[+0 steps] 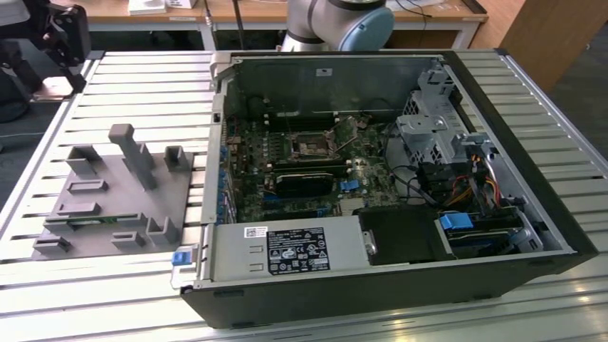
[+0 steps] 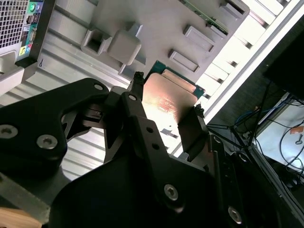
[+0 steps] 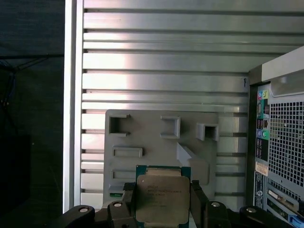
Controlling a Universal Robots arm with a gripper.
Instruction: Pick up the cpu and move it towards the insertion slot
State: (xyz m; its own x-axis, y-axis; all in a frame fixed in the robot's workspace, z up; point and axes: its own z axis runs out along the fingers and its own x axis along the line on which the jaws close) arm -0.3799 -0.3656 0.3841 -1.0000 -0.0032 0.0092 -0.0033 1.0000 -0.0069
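Second wrist view shows the black hand [image 2: 166,114] clamped on the shiny silver square cpu [image 2: 167,97] above the grey plastic holder plate [image 2: 156,19], so pickup looks done, while the carry to the dark metal-framed insertion slot [image 1: 312,146], well apart from that plate, looks undone.

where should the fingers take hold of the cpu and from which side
By two opposite thin edges, approaching face-on to its shiny top. The cpu is a thin flat square, so only the rim gives parallel surfaces; in both wrist views the fingers flank it so, leaving the top bare.
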